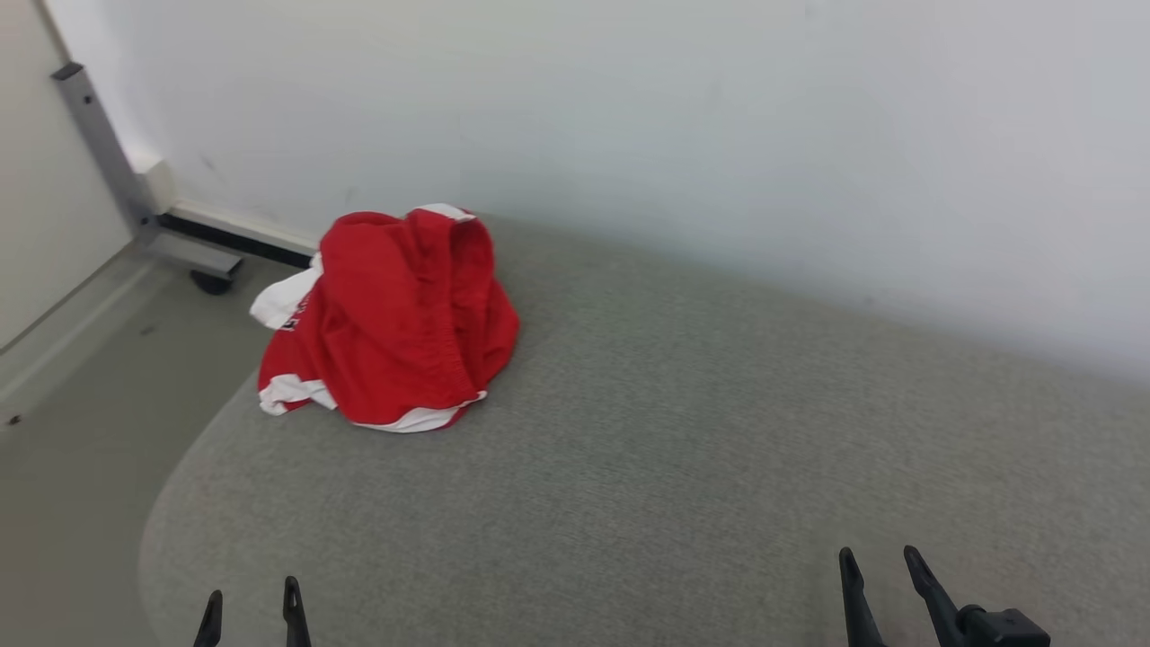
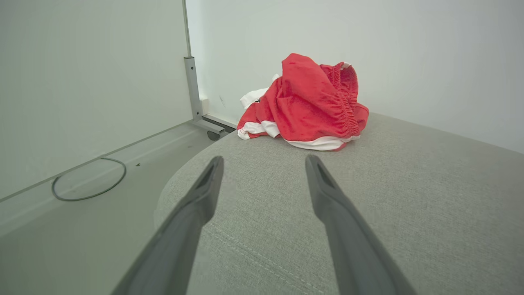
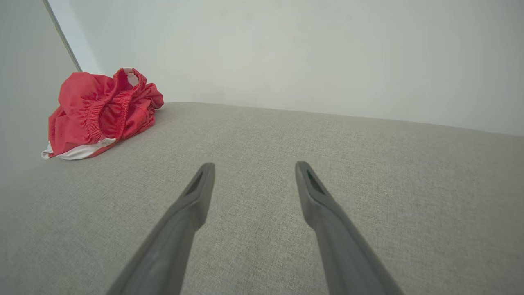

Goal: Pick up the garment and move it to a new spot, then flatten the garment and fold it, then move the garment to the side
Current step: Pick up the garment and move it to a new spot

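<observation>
Your left pincer (image 1: 252,589) hovers at the near edge of the grey cushion (image 1: 674,449), fingers spread wide, nothing between them. Your right pincer (image 1: 878,550) is just the same. The red garment (image 1: 395,323) lies heaped at the far left corner, well apart from both.

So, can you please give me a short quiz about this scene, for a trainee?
1. Choose one. The garment lies: A spread flat; B in a crumpled heap; C neatly folded.
2. Short answer. Which is nearer to the garment, the left tool or the right tool?
3. True or false: the right tool is shut on the garment.

Key: 1 B; 2 the left tool; 3 false, both tools are open and hold nothing.
</observation>
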Robot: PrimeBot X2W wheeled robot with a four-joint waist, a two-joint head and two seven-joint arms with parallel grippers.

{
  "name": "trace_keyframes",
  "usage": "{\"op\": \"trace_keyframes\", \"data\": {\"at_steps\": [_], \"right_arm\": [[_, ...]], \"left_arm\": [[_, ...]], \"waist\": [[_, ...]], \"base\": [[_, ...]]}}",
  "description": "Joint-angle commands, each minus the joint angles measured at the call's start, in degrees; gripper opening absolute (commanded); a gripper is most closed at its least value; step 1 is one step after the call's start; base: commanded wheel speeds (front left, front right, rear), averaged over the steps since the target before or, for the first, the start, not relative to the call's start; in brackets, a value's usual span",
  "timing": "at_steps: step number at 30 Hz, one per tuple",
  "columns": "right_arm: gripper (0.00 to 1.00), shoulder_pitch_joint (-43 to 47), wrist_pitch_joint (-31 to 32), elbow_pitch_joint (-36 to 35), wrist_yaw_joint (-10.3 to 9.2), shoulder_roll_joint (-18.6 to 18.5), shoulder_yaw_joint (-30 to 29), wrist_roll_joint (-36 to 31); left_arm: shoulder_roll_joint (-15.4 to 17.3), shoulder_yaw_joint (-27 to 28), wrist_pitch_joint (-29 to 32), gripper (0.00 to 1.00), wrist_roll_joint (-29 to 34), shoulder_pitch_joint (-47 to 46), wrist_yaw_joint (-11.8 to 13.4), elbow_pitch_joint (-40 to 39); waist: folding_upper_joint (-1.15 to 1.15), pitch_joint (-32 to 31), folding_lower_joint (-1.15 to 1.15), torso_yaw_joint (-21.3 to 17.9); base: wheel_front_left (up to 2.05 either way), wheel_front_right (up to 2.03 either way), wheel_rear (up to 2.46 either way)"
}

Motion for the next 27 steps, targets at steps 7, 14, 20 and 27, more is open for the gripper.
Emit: {"op": "trace_keyframes", "data": {"at_steps": [7, 14, 20, 27], "right_arm": [[1.0, -1.27, -0.04, 0.38, 0.17, -0.15, 1.8, 0.36], [1.0, -2.26, -0.04, 0.96, 0.17, -0.14, 2.36, 0.2], [1.0, -1.39, -0.04, 1.02, 0.17, -0.14, 2.19, 0.25], [1.0, -0.49, -0.04, 0.56, 0.17, -0.14, 1.91, 0.28]], "left_arm": [[-0.06, 1.71, -0.22, 1.0, -0.08, 1.2, 0.37, -1.32], [-0.04, 2.62, -0.22, 1.0, -0.6, 1.9, 0.69, -2.04], [-0.04, 2.03, -0.22, 1.0, -0.68, 1.47, 0.74, -1.2], [-0.03, 1.72, -0.22, 1.0, 0.25, -0.56, 0.22, 0.23]], "waist": [[0.0, 0.61, 0.01, 4.91], [0.0, 1.07, 0.01, 5.26], [0.0, 0.99, 0.01, 5.18], [0.0, 0.97, 0.01, 5.13]], "base": [[0.0, 0.0, 0.0], [0.0, 0.0, 0.0], [0.0, 0.0, 0.0], [0.0, 0.0, 0.0]]}}
